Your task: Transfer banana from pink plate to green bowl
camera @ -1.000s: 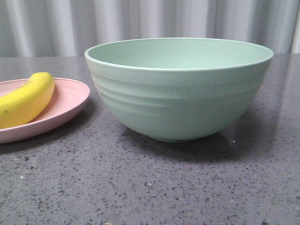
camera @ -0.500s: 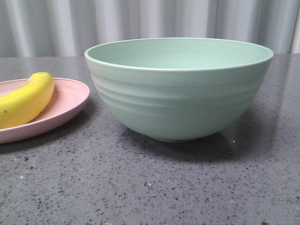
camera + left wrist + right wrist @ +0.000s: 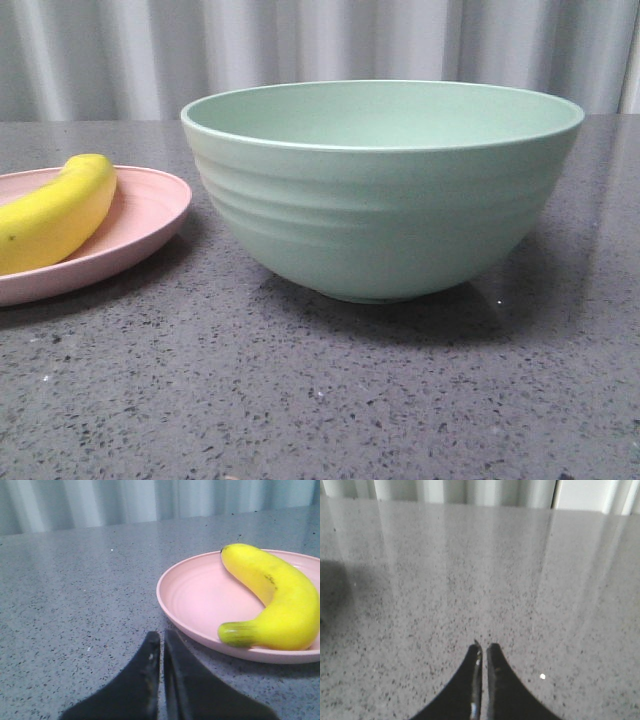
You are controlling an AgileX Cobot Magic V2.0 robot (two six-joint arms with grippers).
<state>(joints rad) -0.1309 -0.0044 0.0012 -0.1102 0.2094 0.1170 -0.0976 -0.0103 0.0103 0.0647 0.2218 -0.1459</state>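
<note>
The banana [image 3: 277,597] lies untouched on the pink plate [image 3: 195,600], beside the empty green bowl [image 3: 380,190] — nothing transferred yet. The left gripper [image 3: 162,640], jaws pressed narrow, sits just short of the plate's rim; the right gripper [image 3: 484,649] is likewise closed — idle over bare countertop [image 3: 470,570].

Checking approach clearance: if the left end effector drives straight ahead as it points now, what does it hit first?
Probably the pink plate. The left end effector, fingers shut, points at the left edge of the pink plate. The banana sits off to one side of that line, though depth is uncertain.
</note>
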